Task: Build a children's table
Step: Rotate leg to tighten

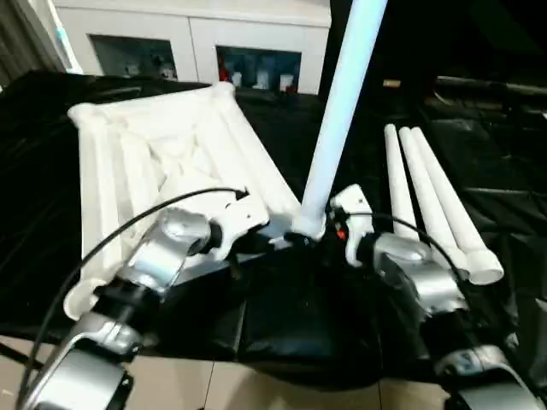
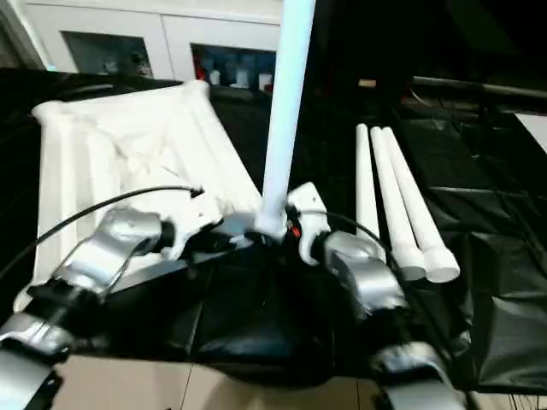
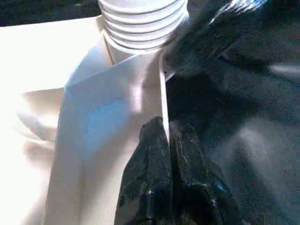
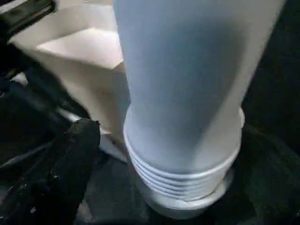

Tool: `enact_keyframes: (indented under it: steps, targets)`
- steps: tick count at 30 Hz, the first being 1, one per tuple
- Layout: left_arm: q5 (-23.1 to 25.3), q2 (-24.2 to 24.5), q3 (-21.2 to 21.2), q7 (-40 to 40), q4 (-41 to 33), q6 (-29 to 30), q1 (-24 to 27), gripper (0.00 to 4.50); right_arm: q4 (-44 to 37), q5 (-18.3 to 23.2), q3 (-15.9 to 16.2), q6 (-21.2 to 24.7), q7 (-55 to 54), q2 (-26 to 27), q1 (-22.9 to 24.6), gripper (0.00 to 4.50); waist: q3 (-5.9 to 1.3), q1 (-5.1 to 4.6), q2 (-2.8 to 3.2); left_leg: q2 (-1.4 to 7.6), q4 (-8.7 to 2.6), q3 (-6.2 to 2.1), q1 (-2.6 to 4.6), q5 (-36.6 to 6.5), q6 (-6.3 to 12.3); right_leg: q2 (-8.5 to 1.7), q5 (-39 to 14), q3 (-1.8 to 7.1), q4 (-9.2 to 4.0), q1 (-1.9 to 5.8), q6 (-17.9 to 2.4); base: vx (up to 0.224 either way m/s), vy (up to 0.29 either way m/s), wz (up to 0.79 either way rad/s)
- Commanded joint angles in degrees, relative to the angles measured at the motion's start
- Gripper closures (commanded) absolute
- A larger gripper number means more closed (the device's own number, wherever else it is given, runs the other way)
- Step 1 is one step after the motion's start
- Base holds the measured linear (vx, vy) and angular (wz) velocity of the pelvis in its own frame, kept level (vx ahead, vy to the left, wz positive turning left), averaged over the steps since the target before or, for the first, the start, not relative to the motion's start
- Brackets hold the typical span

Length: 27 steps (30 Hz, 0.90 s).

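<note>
The children's table's white tabletop [image 1: 171,154] lies upside down on a black-covered surface, ribbed underside up. One white leg [image 1: 342,111] stands upright at its near right corner, threaded end [image 3: 140,23] at the socket. My left gripper [image 3: 166,140] is shut on the thin rim of the tabletop just beside that corner. At the leg's base is my right gripper [image 1: 329,235], open, with one black finger [image 4: 61,173] standing clear of the tube. Three more legs [image 1: 432,201] lie side by side to the right.
A white cabinet with glass doors [image 1: 197,43] stands behind the work surface. Black sheeting [image 1: 291,325] covers the surface, and its front edge drops to a light floor [image 1: 214,384] close to my arms. A black cable [image 1: 111,235] loops over my left forearm.
</note>
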Motion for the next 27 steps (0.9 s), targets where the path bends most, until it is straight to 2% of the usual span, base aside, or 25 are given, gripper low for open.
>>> enact_keyframes:
  steps: [1,3,7,10,13,20,22,24,25,27]
  targets:
    - [-1.8,0.3,-2.7,-5.0,-1.8,-2.2,1.8,4.50,-2.3,1.8,0.1,0.2,3.0,-1.2,0.9,0.05,-3.02,-0.06,0.14,3.51,-2.89,-0.52,0.24,5.8,10.47,-4.81,16.7,3.21,-2.62,3.35,-18.0,0.000,0.000,0.00]
    - [-2.9,1.6,-2.6,-7.6,-3.6,-1.9,2.5,4.50,-4.2,3.1,-0.2,-0.2,6.1,-2.6,1.7,0.05,-3.10,0.15,0.17,3.61,-2.79,-0.49,0.46,5.8,10.46,-4.63,16.6,3.20,-2.45,3.25,-18.1,0.000,0.000,0.00]
    - [-3.4,3.7,-2.8,-9.7,-5.0,-2.6,3.3,4.50,-7.7,5.2,-0.2,-1.2,11.7,-4.7,3.2,0.05,-3.15,0.19,0.21,3.45,-2.53,-0.39,0.20,7.0,11.11,-4.69,17.7,3.07,-2.19,3.27,-18.4,0.000,0.000,0.00]
    - [-3.4,4.2,-2.5,-10.2,-5.0,-3.1,3.6,4.50,-8.7,5.7,0.2,-1.4,13.8,-5.4,3.7,0.05,-3.18,0.12,0.14,3.39,-2.50,-0.35,0.20,6.5,10.72,-4.72,16.7,3.06,-2.25,3.25,-18.3,0.000,0.000,0.00]
    - [-3.2,4.5,-2.4,-10.4,-4.8,-3.6,3.7,4.50,-8.7,5.3,1.1,-2.3,15.2,-6.0,4.3,0.05,-3.31,0.11,-0.11,3.26,-2.39,-0.32,0.09,7.0,10.67,-4.63,17.3,3.07,-2.13,3.40,-18.2,0.000,0.000,0.00]
    - [-3.4,4.9,-2.6,-10.6,-4.8,-3.7,3.8,4.50,-6.9,3.8,2.2,-3.9,15.0,-5.7,4.5,0.05,-3.38,0.15,-0.16,3.14,-2.14,-0.28,0.00,7.3,10.60,-4.64,16.6,3.09,-1.99,3.35,-18.3,0.000,0.000,0.00]
    - [-3.3,4.8,-2.6,-10.5,-4.6,-3.8,3.7,4.50,-6.2,3.5,2.3,-4.1,14.5,-5.2,4.1,0.39,-3.36,0.14,-0.15,3.14,-2.12,-0.28,-0.02,7.3,10.45,-4.60,16.3,3.07,-1.93,3.30,-18.4,0.000,0.000,0.00]
    - [-3.3,4.8,-2.6,-10.5,-4.5,-3.8,3.7,4.50,-5.9,3.1,2.6,-4.4,14.3,-5.1,4.0,0.42,-3.35,0.12,-0.16,3.13,-2.10,-0.28,-0.05,6.8,10.27,-4.63,15.8,3.10,-1.97,3.35,-18.4,0.000,0.000,0.00]
    - [-3.3,4.8,-2.7,-10.4,-4.5,-3.9,3.6,4.50,-5.7,2.9,2.8,-4.6,14.2,-5.1,3.9,0.64,-3.34,0.16,-0.11,3.15,-2.12,-0.28,-0.01,6.5,10.06,-4.63,15.2,3.09,-2.01,3.32,-18.3,0.000,0.000,0.00]
    - [-3.2,4.8,-2.8,-10.3,-4.3,-4.1,3.5,4.50,-5.0,2.1,3.4,-5.5,14.0,-5.2,3.8,0.76,-3.32,0.12,-0.11,3.14,-2.12,-0.27,0.01,6.2,9.75,-4.57,14.7,3.08,-2.00,3.26,-18.2,0.000,0.000,0.00]
